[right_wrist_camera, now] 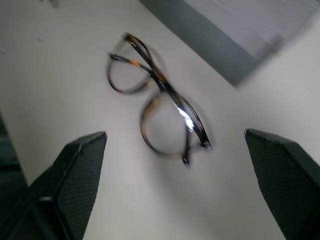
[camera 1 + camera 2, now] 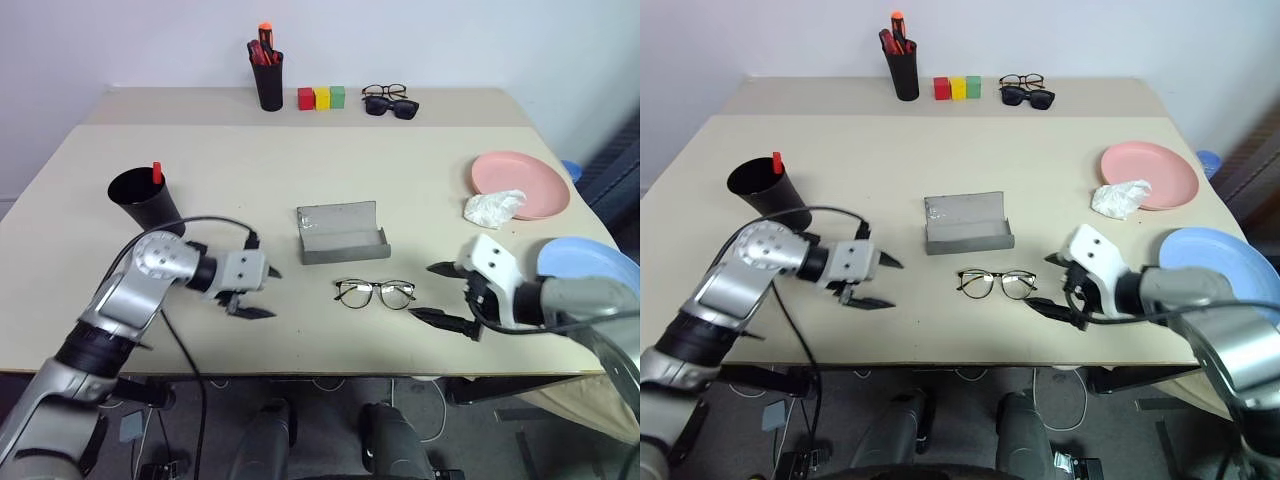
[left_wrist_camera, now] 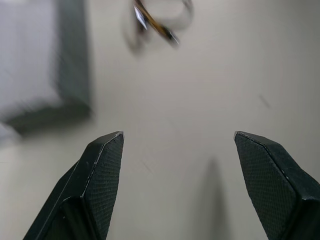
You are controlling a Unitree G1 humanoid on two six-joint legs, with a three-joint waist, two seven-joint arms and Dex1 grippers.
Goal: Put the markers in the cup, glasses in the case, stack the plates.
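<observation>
Near the table's (image 2: 120,330) front edge the glasses (image 2: 375,292) lie folded, just in front of the open case (image 2: 340,233). The right gripper (image 2: 444,293), jaws wide and empty, is just beside them; the left gripper (image 2: 262,291), also wide and empty, hovers well apart.

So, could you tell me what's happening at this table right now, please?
The robot is tidying the table. A red-capped marker stands in the cup. The right gripper, jaws open, is beside the glasses, which lie in front of the open case. The left gripper hangs open and empty. The pink plate and blue plate lie unstacked.
</observation>
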